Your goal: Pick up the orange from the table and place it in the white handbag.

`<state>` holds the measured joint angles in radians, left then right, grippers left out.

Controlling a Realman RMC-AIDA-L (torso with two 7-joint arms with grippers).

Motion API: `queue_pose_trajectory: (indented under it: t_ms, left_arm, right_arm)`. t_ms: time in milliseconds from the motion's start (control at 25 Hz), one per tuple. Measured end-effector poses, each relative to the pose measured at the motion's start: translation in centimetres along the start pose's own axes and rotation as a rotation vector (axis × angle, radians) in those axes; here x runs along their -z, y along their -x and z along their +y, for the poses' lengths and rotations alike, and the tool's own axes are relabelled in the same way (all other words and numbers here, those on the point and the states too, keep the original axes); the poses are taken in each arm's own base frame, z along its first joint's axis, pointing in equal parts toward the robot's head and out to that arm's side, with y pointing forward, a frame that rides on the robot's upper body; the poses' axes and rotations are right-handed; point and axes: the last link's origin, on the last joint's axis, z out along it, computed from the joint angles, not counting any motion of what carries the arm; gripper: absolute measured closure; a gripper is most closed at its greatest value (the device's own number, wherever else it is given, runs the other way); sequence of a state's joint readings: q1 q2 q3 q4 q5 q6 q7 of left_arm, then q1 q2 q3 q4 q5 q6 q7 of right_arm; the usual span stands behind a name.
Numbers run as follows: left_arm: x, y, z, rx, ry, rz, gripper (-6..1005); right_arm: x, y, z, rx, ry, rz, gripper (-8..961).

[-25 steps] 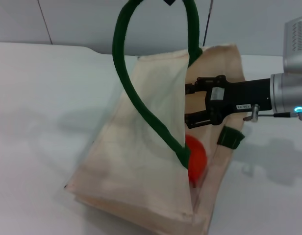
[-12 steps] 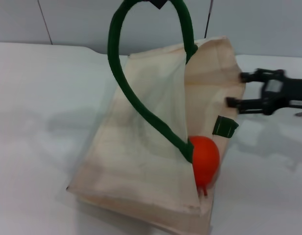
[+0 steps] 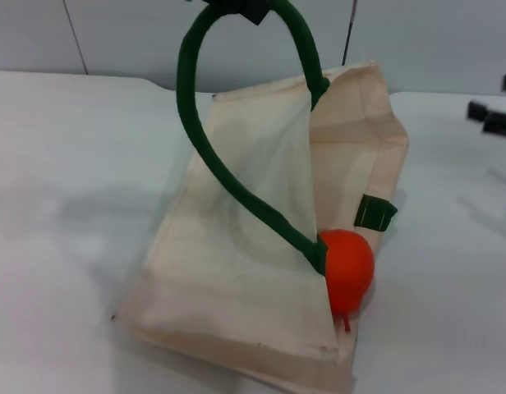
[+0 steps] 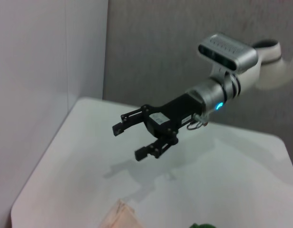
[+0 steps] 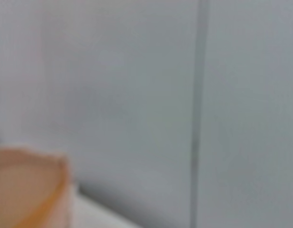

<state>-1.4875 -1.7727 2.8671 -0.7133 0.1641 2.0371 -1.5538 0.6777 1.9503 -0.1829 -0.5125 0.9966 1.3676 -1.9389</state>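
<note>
Head view shows the orange (image 3: 348,268) resting in the white handbag's (image 3: 236,271) mouth, its handle (image 3: 205,144) hoisted from above. Beyond the bag, the right hand (image 4: 139,137) hangs wide open and empty above the tabletop (image 3: 64,164), so placing looks done; lowering the handle seems next.

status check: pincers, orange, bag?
Right pincer open, empty, clear of white handbag. Left pincer up at green handle. Orange in bag mouth. Nothing in the way.

White table (image 3: 64,148), white handbag (image 3: 236,279) lying on it
</note>
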Motion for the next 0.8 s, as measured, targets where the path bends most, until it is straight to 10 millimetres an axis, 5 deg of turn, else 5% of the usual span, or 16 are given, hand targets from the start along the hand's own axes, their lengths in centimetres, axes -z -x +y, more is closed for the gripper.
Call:
queue_pose_trajectory:
  t_ms: [320, 800]
  left_arm:
    - [-1.1, 2.2, -0.9, 0.025, -0.056, 0.130, 869]
    - [-2.5, 4.9, -2.6, 0.091, -0.195, 0.284, 848]
  right_arm:
    - [-0.4, -0.2, -0.7, -0.075, -0.179, -0.155, 69]
    - [-1.2, -1.2, -0.8, -0.113, -0.232, -0.136, 68]
